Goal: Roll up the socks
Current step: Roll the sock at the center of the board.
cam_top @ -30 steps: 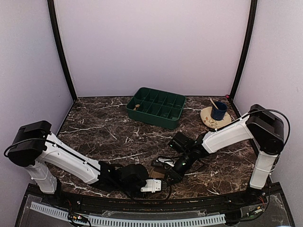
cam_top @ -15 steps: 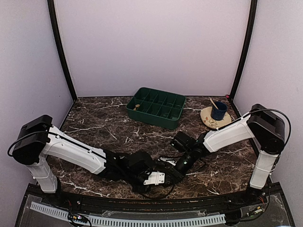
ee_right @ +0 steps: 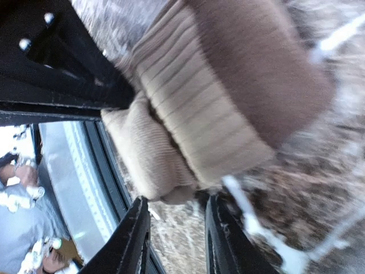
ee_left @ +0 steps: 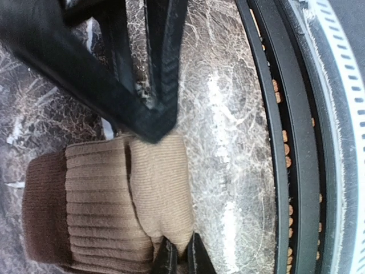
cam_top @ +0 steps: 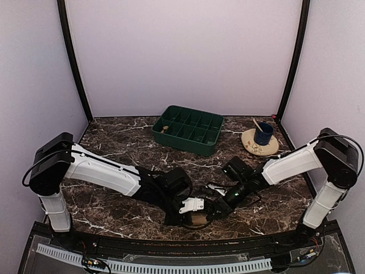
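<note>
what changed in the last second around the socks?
Right pincer opened, letting go of the sock bundle, and pulled back to the right. Left pincer slid rightward, away from the near edge, and stayed shut with its tip against the bundle. Green tray and blue cup unmoved.

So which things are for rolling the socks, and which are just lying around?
For the job: socks, left gripper, right gripper.
Just lying about: tray, cup, plate.
</note>
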